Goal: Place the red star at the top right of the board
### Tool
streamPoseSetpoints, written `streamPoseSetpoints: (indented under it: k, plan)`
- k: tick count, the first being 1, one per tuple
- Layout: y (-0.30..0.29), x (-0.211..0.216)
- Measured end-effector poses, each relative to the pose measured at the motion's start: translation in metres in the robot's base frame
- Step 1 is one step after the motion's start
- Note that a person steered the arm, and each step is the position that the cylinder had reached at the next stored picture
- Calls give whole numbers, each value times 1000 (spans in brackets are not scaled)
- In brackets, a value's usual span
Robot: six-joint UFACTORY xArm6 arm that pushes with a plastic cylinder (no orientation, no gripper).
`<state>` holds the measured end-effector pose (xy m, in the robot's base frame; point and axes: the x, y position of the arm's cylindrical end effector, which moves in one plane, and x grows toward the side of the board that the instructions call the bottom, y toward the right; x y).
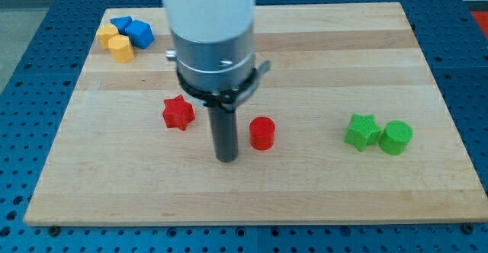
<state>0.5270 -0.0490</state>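
My tip [226, 158] rests on the tabletop [320, 192] between the red star [178, 113] and the red cylinder [262, 133], near both but touching neither. The star lies to the view's left of the tip and a little toward the view's top. That is the awkward side: the star has to travel toward the view's top right, so I judge the tip must first get round to the star's lower left before any push counts. There is no gripper on this arm (only the bare rod, so nothing opens, closes or holds).

The star has no long axis to speak of. Bare board lies below and to the left of it, room enough to circle. The path to the top right corner looks open; the red cylinder sits below that line, while the green star [362, 130] and green cylinder [396, 137] stand well apart at the view's right. The blue and yellow blocks [124, 37] cluster at the top left, out of the way.
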Motion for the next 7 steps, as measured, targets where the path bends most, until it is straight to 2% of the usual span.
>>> streamPoseSetpoints:
  k: [1, 2, 3, 7]
  plan:
    - [28, -27]
    - [69, -35]
    - [147, -21]
    - [120, -21]
